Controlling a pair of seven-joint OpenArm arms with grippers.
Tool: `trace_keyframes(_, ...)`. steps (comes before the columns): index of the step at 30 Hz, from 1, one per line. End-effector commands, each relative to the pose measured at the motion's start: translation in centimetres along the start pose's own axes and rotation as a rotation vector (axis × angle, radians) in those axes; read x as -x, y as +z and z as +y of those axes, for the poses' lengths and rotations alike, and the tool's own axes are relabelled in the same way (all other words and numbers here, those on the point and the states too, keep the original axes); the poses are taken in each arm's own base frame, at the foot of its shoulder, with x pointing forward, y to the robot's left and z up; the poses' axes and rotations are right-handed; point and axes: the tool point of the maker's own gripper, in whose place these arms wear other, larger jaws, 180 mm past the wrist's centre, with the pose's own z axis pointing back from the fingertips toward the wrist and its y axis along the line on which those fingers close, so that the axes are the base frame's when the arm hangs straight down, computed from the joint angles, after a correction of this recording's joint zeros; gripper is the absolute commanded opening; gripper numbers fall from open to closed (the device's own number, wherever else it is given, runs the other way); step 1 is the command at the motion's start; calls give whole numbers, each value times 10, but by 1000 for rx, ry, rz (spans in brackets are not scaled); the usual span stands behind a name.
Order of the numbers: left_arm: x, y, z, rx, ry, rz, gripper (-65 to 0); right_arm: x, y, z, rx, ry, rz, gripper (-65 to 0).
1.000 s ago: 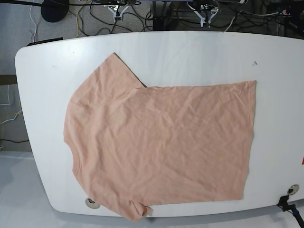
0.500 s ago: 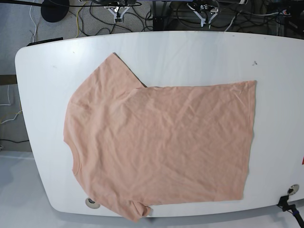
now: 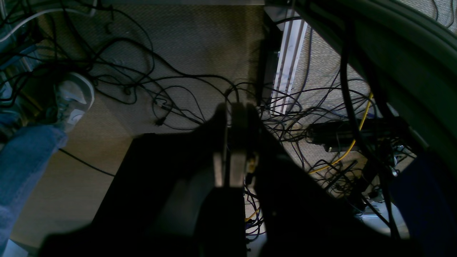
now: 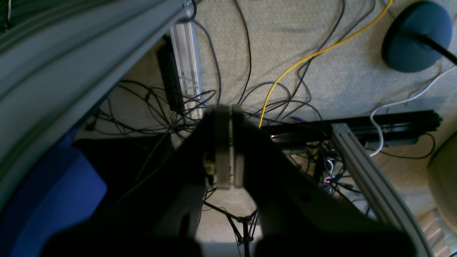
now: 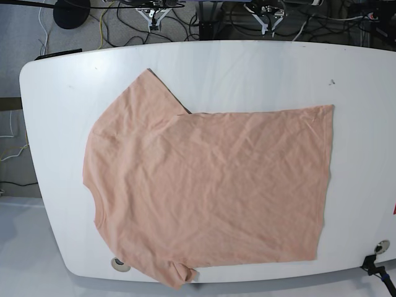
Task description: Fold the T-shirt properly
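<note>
The peach T-shirt [image 5: 210, 185] lies spread flat on the white table [image 5: 260, 68], lightly wrinkled, neck side to the left and hem to the right. One sleeve [image 5: 148, 86] points to the far side. The other sleeve [image 5: 178, 273] reaches the near table edge. My left gripper [image 5: 267, 18] and my right gripper [image 5: 153, 15] hang beyond the far table edge, well apart from the shirt. In the left wrist view the left gripper [image 3: 228, 110] is shut and empty above the floor. In the right wrist view the right gripper [image 4: 224, 110] is shut and empty too.
Tangled cables [image 3: 171, 89] and aluminium frame rails [image 4: 367, 178] cover the floor under both grippers. A person's shoe [image 3: 73, 98] and jeans leg show in the left wrist view. A round dark stand base [image 4: 416, 35] sits on the floor. A clamp [image 5: 374, 263] grips the table's near right edge.
</note>
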Motion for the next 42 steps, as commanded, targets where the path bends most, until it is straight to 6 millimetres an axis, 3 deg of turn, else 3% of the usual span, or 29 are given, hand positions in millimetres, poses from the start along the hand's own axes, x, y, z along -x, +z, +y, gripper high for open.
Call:
trace_keyframes(1, -7, 0, 0, 4, 5, -16, -650, -7, 0, 3, -13, -7, -23, -647)
trace_keyframes(22, -8, 0, 5, 4, 128, -18, -650, -3, 0, 2, -9, -3, -11, -649)
trace_keyframes(30, 1, 1, 14, -10, 100, -8, -650, 1, 0, -1, -1, -1, -8, -649)
trace_keyframes(31, -8, 1, 10, -6, 85, -35, -645, -6, 0, 1, -9, 1, -26, -650)
trace_keyframes(42, -7, 1, 13, -13, 86, -23, -641, -5, 0, 0, -3, 0, -16, -650)
